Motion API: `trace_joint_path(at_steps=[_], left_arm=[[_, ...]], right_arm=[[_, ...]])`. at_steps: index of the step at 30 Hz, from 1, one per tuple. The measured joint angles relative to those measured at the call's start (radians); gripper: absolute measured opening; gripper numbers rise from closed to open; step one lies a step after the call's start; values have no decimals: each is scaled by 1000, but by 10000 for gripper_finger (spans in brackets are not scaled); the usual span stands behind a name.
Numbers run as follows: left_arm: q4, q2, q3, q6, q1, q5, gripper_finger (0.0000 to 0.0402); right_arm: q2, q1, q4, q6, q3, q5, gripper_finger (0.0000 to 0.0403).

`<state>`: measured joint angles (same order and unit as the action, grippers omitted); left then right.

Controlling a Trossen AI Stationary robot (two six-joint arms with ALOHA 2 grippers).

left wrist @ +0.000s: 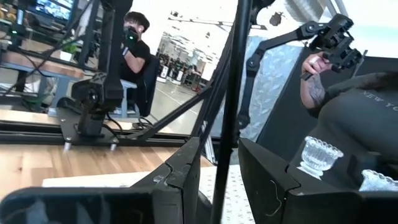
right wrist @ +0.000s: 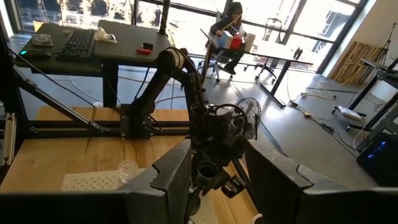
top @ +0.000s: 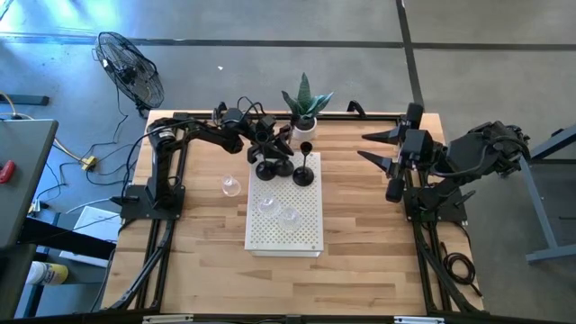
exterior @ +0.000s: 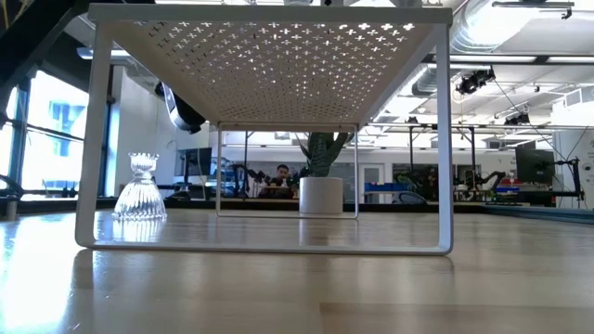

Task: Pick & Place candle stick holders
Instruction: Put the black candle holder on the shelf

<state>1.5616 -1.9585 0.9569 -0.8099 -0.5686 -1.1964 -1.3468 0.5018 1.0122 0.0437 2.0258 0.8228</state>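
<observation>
Three black candle stick holders (top: 306,171) stand on the far end of a white perforated stand (top: 297,236). Two clear glass holders (top: 288,214) sit on the stand's middle, and a third (top: 231,186) rests on the table to its left. My left gripper (top: 268,144) reaches level over the two left black holders. The thin stem (left wrist: 229,112) of one rises between its fingers (left wrist: 180,177), with a gap on each side, so the gripper is open. My right gripper (top: 393,148) hangs open, high at the table's right, with nothing in it. My left gripper has the upright stem of a black holder between its two level fingers, nearer to one finger (left wrist: 267,180). Whether either finger touches the stem I cannot tell. The holder's base is below the fingers.
A green plant in a white pot (top: 306,106) stands just beyond the stand at the table's far edge. The stand is a raised shelf on thin legs (exterior: 445,139). Bare wood lies near and to the right. People sit beyond the table.
</observation>
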Motion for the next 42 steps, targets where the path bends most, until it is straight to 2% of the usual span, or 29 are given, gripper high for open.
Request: trace_joint_path(at_steps=[18, 28, 42], left_arm=[[3, 4, 0, -8, -1, -3, 107], [3, 52, 0, -10, -2, -32, 107], [-6, 53, 0, -33, -38, -77, 107]], right_arm=[[0, 0, 0, 8, 0, 1, 144], [0, 0, 0, 11, 0, 0, 144], [0, 0, 0, 11, 0, -26, 144]])
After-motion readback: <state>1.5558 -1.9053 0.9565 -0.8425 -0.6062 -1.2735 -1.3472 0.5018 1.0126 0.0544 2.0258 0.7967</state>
